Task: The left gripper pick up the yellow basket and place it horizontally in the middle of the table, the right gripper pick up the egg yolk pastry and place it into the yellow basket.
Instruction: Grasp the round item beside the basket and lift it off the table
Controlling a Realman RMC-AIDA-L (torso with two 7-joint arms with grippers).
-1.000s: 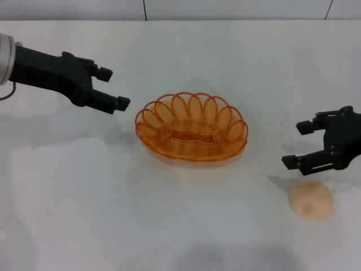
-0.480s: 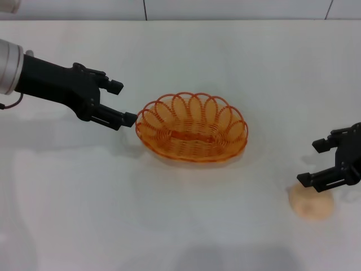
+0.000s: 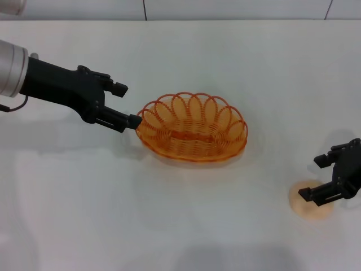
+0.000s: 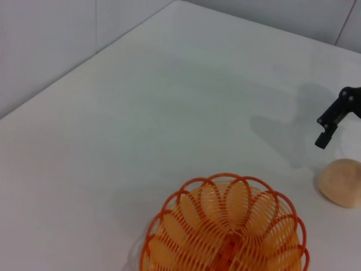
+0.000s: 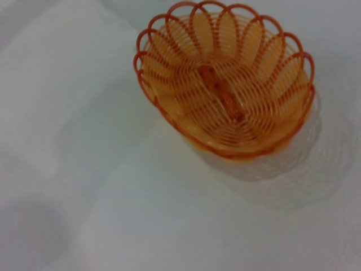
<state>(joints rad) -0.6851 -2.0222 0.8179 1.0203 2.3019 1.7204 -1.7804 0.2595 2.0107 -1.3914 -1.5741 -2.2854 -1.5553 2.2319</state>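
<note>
At the basket's left end, my left gripper (image 3: 125, 105) has its jaws apart, the lower one touching or almost touching the rim. Over on my right, the right gripper (image 3: 326, 177) hangs with its jaws apart too, right over the pastry (image 3: 309, 205), which sits near the right edge of the table (image 3: 186, 226).

I think the basket (image 3: 192, 134) is light and a bit springy, since it is woven of thin strands, with loops at the rim. It lies flat near the middle, long side across. I would pinch one loop of the rim, not the whole thing, because it is wider than my jaws. Squeeze too hard and a loop may bend.

I guess the pastry is soft and crumbly. I would close on its round sides, gently, low down, so it does not crack or roll away.
</note>
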